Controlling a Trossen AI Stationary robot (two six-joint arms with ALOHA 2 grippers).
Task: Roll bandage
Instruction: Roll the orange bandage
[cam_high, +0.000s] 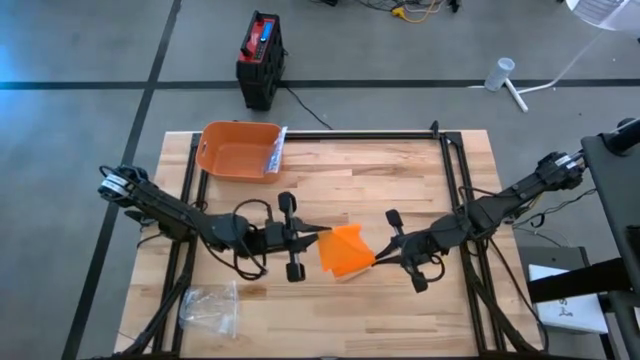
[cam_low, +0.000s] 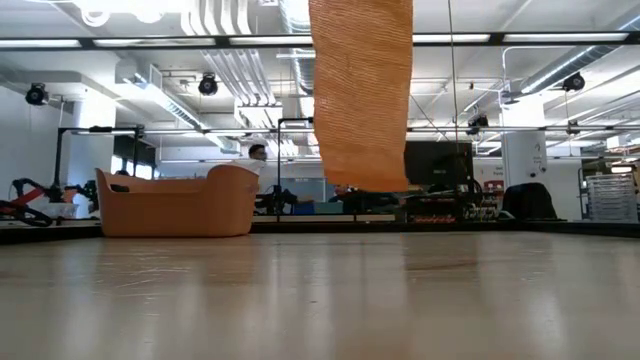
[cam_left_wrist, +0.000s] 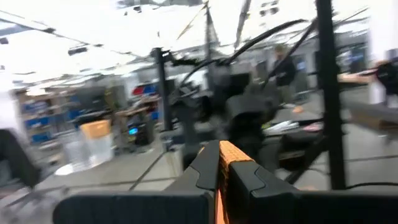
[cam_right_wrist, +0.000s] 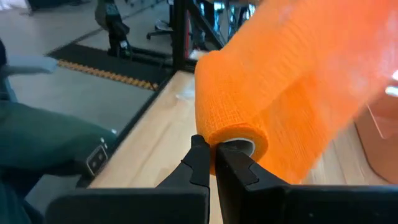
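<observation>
An orange bandage (cam_high: 345, 250) is held up between my two grippers over the middle of the table. Its rolled part (cam_right_wrist: 231, 124) is at my right gripper (cam_high: 377, 256). A loose strip runs from the roll to my left gripper (cam_high: 320, 233). Both grippers are shut on it. In the low view the bandage (cam_low: 360, 95) hangs as a wide band from above, and its lower edge is clear of the table top. My left gripper pinches the bandage's loose strip (cam_left_wrist: 221, 154) between its two fingers, coming about level from the table's left. The strip shows edge-on between the fingertips and is off the table. My right gripper grips the roll at its near end, by the rim beside the pale core (cam_right_wrist: 241, 147). Its fingers (cam_right_wrist: 200, 163) come from the table's right, slanting slightly down. The roll sits clear of the table, and the strip leads away from it toward the left gripper.
An orange bin (cam_high: 232, 152) stands at the far left of the table, with a clear packet (cam_high: 276, 150) on its right rim. A clear plastic bag (cam_high: 210, 310) lies at the near left. Black frame rails (cam_high: 452, 170) run along the table's sides.
</observation>
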